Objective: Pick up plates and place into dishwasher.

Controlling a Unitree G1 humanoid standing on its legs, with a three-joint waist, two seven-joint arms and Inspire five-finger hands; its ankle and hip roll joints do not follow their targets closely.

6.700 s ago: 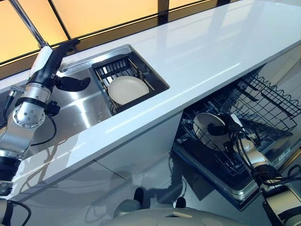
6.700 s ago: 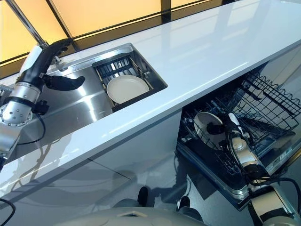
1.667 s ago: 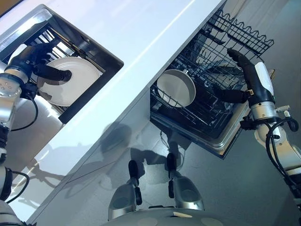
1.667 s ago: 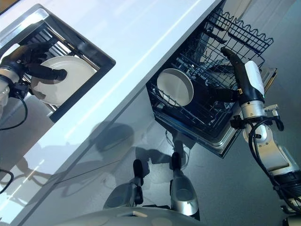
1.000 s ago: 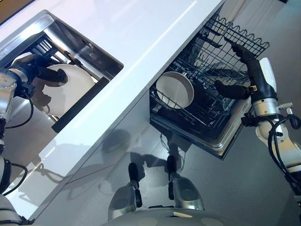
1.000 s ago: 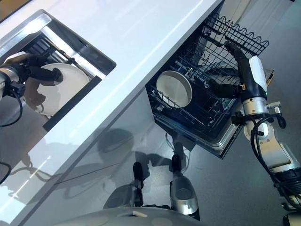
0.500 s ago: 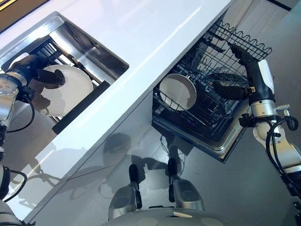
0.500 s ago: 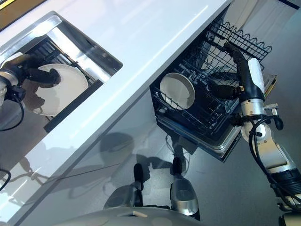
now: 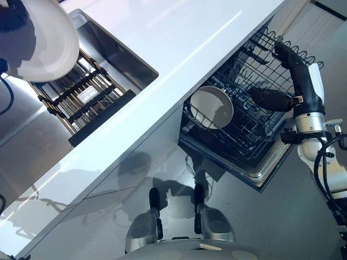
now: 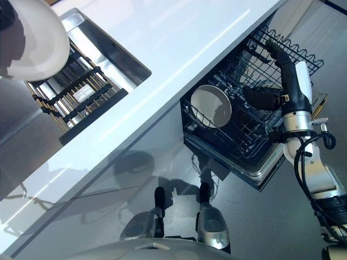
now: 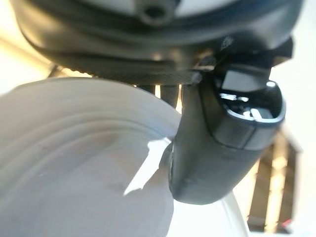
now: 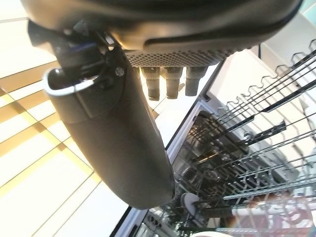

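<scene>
A white plate (image 9: 46,40) is held raised above the sink (image 9: 108,51), at the far left of the head views. In the left wrist view the left hand (image 11: 222,143) is seen at the plate's rim, its thumb pressed against the edge so that the plate is pinched; the fingers behind the plate cannot be made out.

Below the lifted plate a dark slatted drying rack (image 9: 81,100) is laid across the sink basin; nothing is seen standing on its bars. To the right, under the counter (image 9: 184,38), the dishwasher (image 9: 255,168) is open with its lower wire basket (image 9: 238,135) pulled out. A second white plate (image 9: 212,107) is stood on edge in the near left part of that basket, tilted slightly. The wire grid behind the plate is the far side of the same basket.

The right hand (image 10: 274,92) is held over the right side of the lower basket, touching nothing; its fingers (image 10: 274,51) are extended and its thumb spread apart from them.

The counter is white and glossy, running diagonally through the head views. The floor (image 9: 271,227) in front of the dishwasher is grey. In the right wrist view warm yellow panels (image 12: 44,163) are seen beyond the counter.
</scene>
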